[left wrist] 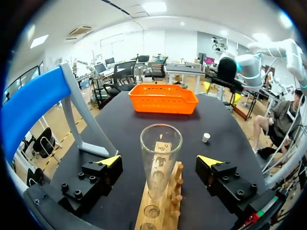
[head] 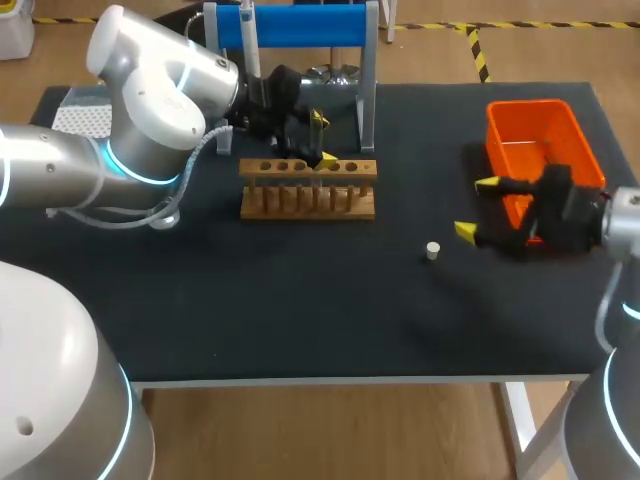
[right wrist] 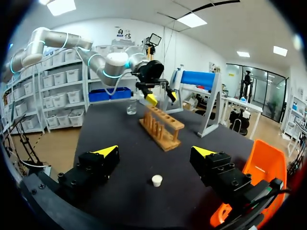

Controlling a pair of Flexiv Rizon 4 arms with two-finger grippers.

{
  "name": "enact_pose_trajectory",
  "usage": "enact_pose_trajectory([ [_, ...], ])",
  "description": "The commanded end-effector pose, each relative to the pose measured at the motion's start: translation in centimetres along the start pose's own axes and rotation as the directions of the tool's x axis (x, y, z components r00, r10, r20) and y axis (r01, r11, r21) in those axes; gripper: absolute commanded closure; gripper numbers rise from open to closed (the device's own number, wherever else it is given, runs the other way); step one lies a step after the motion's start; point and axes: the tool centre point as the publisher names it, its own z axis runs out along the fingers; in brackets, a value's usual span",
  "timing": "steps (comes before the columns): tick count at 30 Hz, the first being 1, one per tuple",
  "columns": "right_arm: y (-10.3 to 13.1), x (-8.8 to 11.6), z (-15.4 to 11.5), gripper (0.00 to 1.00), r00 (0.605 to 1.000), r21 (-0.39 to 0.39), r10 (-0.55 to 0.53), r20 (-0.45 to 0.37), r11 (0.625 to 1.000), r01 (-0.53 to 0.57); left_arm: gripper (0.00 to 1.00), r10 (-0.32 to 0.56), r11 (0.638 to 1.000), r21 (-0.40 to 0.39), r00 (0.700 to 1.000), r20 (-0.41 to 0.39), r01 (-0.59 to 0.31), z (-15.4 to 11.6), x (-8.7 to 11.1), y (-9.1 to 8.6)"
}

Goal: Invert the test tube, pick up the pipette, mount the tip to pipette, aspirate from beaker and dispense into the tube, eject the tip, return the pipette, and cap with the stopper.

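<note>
A clear test tube stands upright, mouth up, in the wooden rack. My left gripper is open around it, and its yellow-tipped fingers stand apart from the glass on both sides. The pipette hangs on the blue stand behind the rack. A small white stopper lies on the black mat just ahead of my right gripper, which is open and empty. A glass beaker stands to the left of the rack.
An orange bin sits at the table's right rear, beside my right gripper. The blue stand's grey legs rise close behind the rack. A white perforated box rests at the far left corner.
</note>
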Motion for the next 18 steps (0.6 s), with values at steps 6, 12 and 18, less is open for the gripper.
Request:
enact_pose_trajectory([
  [6,-3.4,3.3,-2.0,0.00,1.000,0.026,0.008,-0.011,1.000,-0.008,0.00,-0.001,1.000,-0.001,1.000,-0.002,0.001,0.1,-0.1,0.0],
  [12,-5.1,3.9,-0.6,0.00,0.999,0.062,0.034,-0.005,0.998,-0.034,0.00,-0.001,1.000,-0.001,1.000,-0.002,0.001,0.1,-0.1,0.0],
  [18,-6.3,4.0,0.6,0.00,0.999,0.078,0.051,0.006,0.996,-0.051,0.00,-0.001,1.000,-0.001,1.000,-0.002,0.001,0.1,-0.1,0.0],
])
